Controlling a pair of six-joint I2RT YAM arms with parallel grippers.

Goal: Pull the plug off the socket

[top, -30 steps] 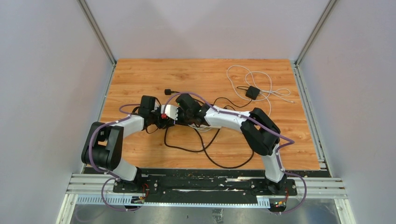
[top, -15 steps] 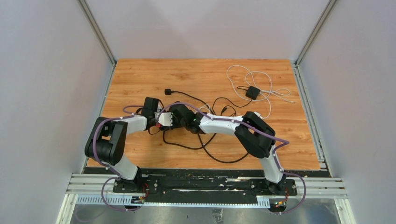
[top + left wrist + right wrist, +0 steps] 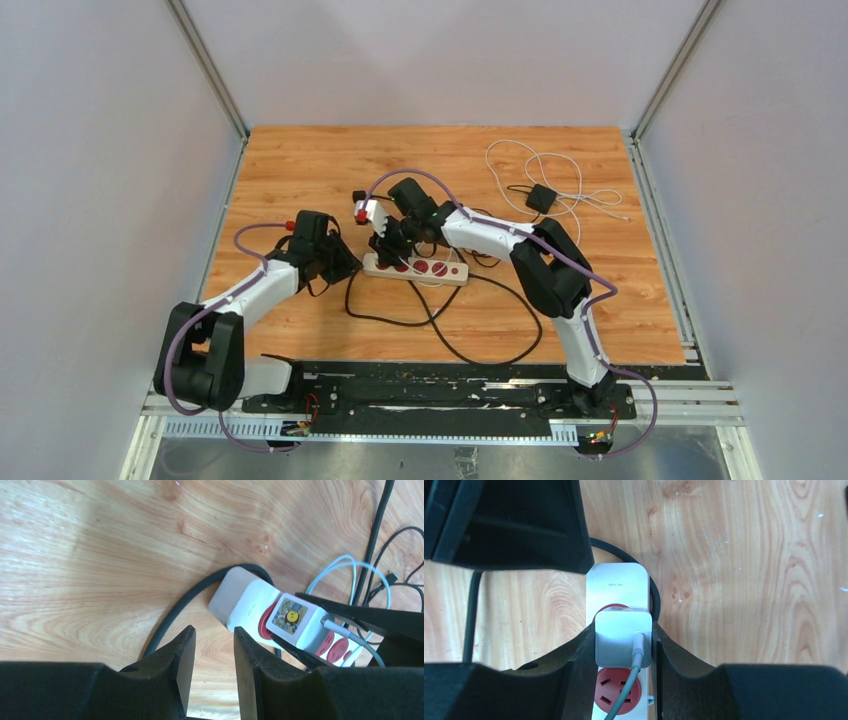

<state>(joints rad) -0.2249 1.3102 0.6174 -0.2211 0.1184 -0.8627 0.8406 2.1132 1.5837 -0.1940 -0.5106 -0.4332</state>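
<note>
The socket, a cream-white power strip point(image 3: 415, 267) with red outlets, lies flat on the wooden table. It also shows in the left wrist view point(image 3: 240, 602) and the right wrist view point(image 3: 616, 582). My right gripper point(image 3: 376, 218) is shut on the plug, a white cube point(image 3: 371, 211) with a grey cable. It holds the plug above the strip's left end outlet, and the plug looks clear of the outlet. In the right wrist view the plug point(image 3: 623, 636) sits between the fingers point(image 3: 623, 641). My left gripper point(image 3: 340, 262) is open and empty just left of the strip point(image 3: 214, 635).
The strip's thick black cord point(image 3: 470, 340) loops over the table's near half and ends in a black plug point(image 3: 360, 195). A small black adapter point(image 3: 541, 197) with a tangled white cable lies at the back right. Thin cables lie beside the strip point(image 3: 345, 562).
The strip was held up between both grippers; now it lies flat on the table. My left gripper has let go and drawn back left. My right gripper has turned with the plug.
</note>
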